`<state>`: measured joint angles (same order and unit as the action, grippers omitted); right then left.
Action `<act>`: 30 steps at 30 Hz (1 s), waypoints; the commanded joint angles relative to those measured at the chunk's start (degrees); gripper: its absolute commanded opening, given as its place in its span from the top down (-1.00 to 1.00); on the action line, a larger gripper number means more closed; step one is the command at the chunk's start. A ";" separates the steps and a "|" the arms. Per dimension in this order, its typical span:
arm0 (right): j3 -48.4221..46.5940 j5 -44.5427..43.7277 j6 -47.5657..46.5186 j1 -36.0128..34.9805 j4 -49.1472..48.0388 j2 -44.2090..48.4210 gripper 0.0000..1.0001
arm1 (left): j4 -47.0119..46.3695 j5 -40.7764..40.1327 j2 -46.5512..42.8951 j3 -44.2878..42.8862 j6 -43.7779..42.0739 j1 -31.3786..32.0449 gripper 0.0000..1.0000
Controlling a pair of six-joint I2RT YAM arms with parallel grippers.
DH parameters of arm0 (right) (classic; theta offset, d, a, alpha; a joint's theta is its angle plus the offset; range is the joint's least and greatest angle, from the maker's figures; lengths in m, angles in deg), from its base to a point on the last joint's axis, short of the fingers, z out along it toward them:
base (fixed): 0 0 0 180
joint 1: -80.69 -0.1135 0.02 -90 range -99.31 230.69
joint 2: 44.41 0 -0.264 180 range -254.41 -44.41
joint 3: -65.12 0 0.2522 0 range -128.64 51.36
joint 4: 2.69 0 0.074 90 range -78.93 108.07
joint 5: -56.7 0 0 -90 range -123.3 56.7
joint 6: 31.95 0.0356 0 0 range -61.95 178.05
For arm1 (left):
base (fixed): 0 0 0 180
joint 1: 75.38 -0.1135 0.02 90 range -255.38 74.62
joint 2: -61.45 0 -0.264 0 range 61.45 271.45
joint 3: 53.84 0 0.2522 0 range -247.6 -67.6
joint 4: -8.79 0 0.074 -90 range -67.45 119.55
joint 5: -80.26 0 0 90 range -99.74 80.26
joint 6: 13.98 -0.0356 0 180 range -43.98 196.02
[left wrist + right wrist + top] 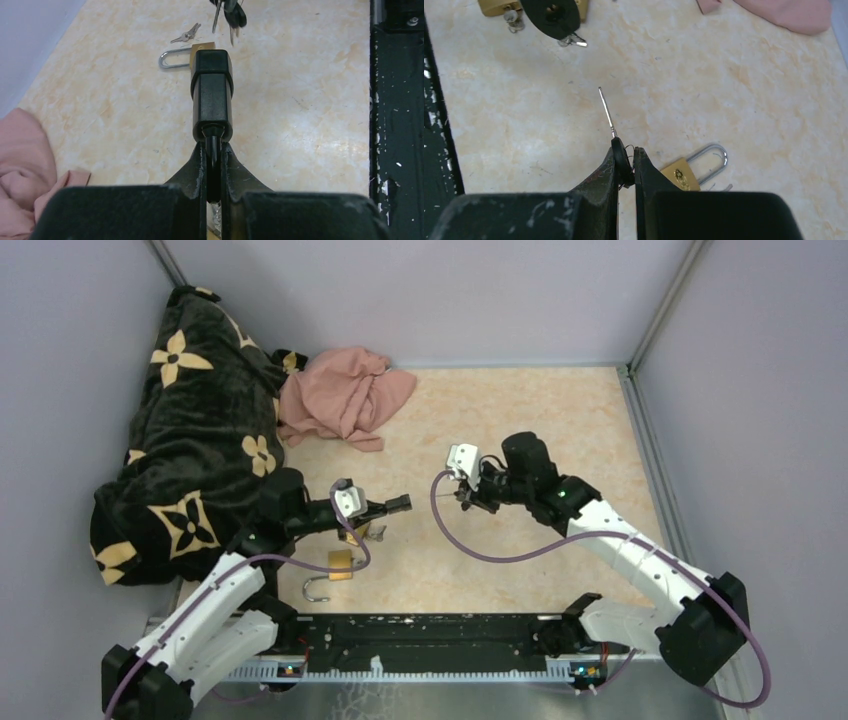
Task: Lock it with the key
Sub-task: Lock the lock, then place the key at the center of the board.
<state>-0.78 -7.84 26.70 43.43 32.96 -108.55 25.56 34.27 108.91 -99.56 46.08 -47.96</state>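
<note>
Padlock [340, 562] sits on the tabletop lower left of centre, shackle [318, 590] toward the bottom edge; left gripper [384, 507], just above it in frame, is clenched on a black block [212, 90]; further right, right gripper [464, 497] pinches the key [607, 112], blade pointing leftward toward it; left arm's nearer though.

A black flower-patterned blanket [190, 440] and a crumpled pink cloth [340, 395] filled the far left; a brass padlock [340, 562] lay near left. The beige marbled tabletop [540, 410] stood open at centre and far right.
</note>
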 commanded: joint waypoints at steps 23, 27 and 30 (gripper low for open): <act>3.91 -2.68 48.00 1.62 -41.47 -24.24 1.00 | -24.22 -14.23 -3.00 12.41 43.83 -2.54 1.00; 0.08 -3.21 50.63 2.47 -38.75 -31.67 1.00 | -25.05 -14.07 -3.88 13.68 44.68 -2.72 1.00; -1.93 -2.60 52.55 3.68 -37.09 -36.36 1.00 | -24.83 -14.23 -4.65 14.10 44.83 -2.98 1.00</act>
<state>1.89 -10.79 74.17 45.66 -1.72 -140.92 7.79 20.22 106.60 -85.42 88.79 -50.43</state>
